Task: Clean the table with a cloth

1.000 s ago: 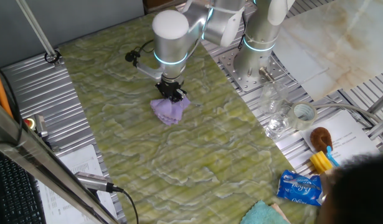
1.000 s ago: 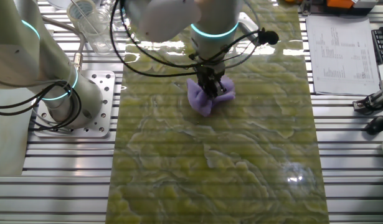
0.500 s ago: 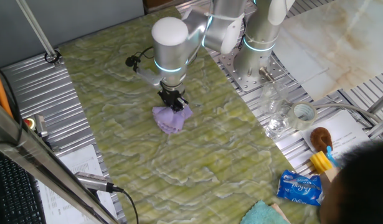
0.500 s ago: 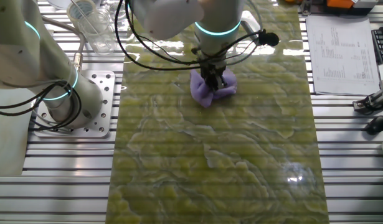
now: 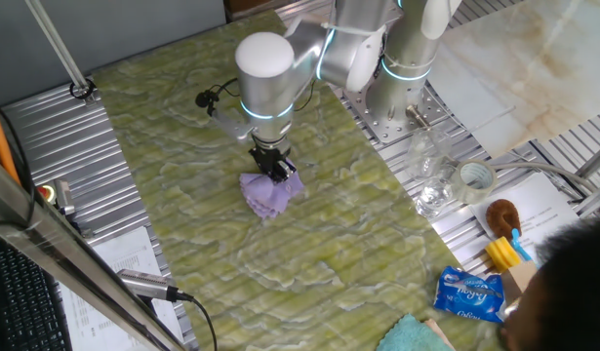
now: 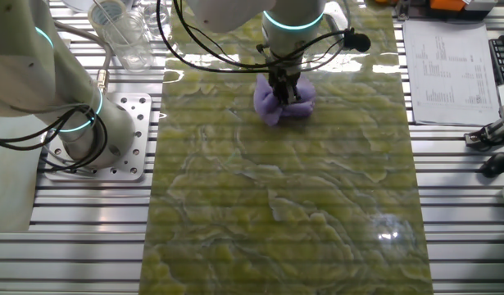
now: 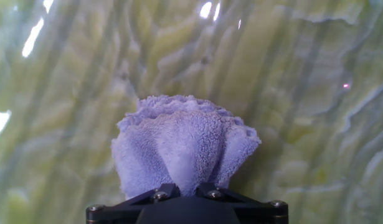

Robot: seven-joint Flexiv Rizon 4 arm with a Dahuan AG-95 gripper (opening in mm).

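The lilac-purple cloth (image 5: 270, 193) lies crumpled on the green-yellow marbled table (image 5: 309, 253). My gripper (image 5: 274, 172) is shut on the cloth and presses it down on the table's middle. In the other fixed view the gripper (image 6: 285, 88) pinches the cloth (image 6: 283, 104) near the table's (image 6: 284, 213) far end. In the hand view the cloth (image 7: 182, 146) fans out from between the fingertips of the gripper (image 7: 184, 190).
A teal cloth (image 5: 417, 334) and a blue tissue packet (image 5: 468, 295) lie at the near right. Clear glasses (image 5: 431, 175), a tape roll (image 5: 475, 178) and a brush (image 5: 502, 216) are on the ribbed metal. The arm's base (image 6: 88, 139) stands beside the table. Papers (image 6: 448, 70) lie opposite.
My gripper has dragged the cloth across the table, toward the near side in one fixed view and toward the far right in the other. It stays shut on the cloth.
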